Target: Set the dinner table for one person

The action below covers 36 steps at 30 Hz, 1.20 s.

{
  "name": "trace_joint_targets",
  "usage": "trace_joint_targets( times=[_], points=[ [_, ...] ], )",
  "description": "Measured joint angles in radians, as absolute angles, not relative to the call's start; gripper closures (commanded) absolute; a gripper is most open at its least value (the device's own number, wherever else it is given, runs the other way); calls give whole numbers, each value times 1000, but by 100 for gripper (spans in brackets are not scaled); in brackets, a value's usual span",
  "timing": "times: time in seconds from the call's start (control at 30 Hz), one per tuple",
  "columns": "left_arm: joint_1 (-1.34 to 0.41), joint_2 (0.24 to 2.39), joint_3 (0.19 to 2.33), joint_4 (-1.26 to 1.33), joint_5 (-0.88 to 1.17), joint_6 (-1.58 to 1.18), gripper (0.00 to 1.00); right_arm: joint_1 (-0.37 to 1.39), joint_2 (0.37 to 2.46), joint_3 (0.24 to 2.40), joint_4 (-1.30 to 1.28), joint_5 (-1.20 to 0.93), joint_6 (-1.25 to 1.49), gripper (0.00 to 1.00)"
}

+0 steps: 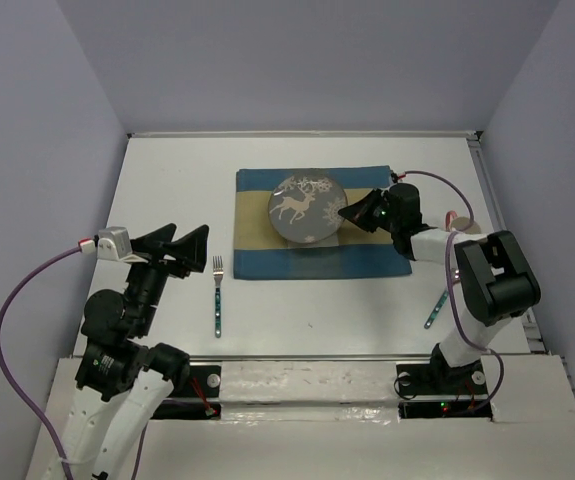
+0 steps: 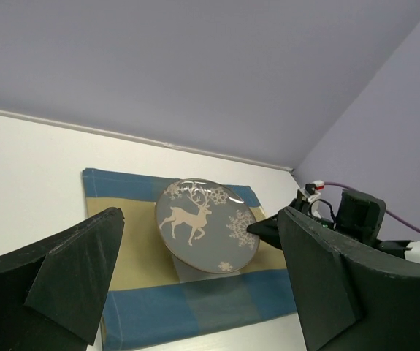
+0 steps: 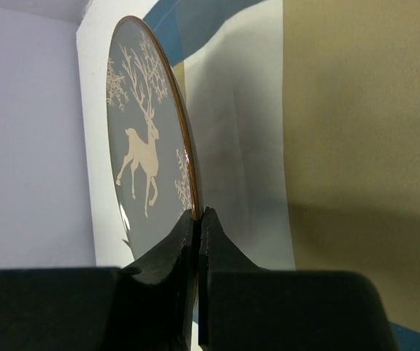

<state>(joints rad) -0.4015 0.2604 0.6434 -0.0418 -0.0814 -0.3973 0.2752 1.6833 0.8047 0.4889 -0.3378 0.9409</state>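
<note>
A grey plate with a white reindeer (image 1: 305,209) hangs just above the blue and tan placemat (image 1: 267,258) on the white dinner table (image 1: 167,180). My right gripper (image 1: 352,213) is shut on the plate's right rim; in the right wrist view the rim (image 3: 188,183) sits between the fingertips (image 3: 198,218). The plate also shows in the left wrist view (image 2: 206,227), tilted. My left gripper (image 1: 182,243) is open and empty above the table's left side. A fork (image 1: 218,293) lies left of the placemat.
Another utensil with a teal handle (image 1: 435,310) lies at the table's right, partly hidden behind my right arm. A small round object (image 1: 451,217) sits by the right edge. A raised rim runs along the table's back and right sides.
</note>
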Motion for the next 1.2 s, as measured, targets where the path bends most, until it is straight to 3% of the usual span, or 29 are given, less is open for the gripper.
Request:
trace_joint_targets(
  times=[0.63, 0.77, 0.83, 1.0, 1.2],
  points=[
    [-395, 279, 642, -42, -71, -397, 3, 285, 1814, 820, 501, -373, 949, 100],
    [-391, 279, 641, -42, -68, -397, 3, 289, 1830, 828, 493, -373, 945, 79],
    [-391, 279, 641, -42, -67, -397, 3, 289, 1832, 839, 484, -375, 947, 61],
    [-391, 279, 641, -42, -63, -397, 3, 289, 1823, 860, 469, -369, 928, 43],
    [-390, 279, 641, -42, -60, -397, 3, 290, 1777, 862, 384, -334, 878, 33]
  ],
)
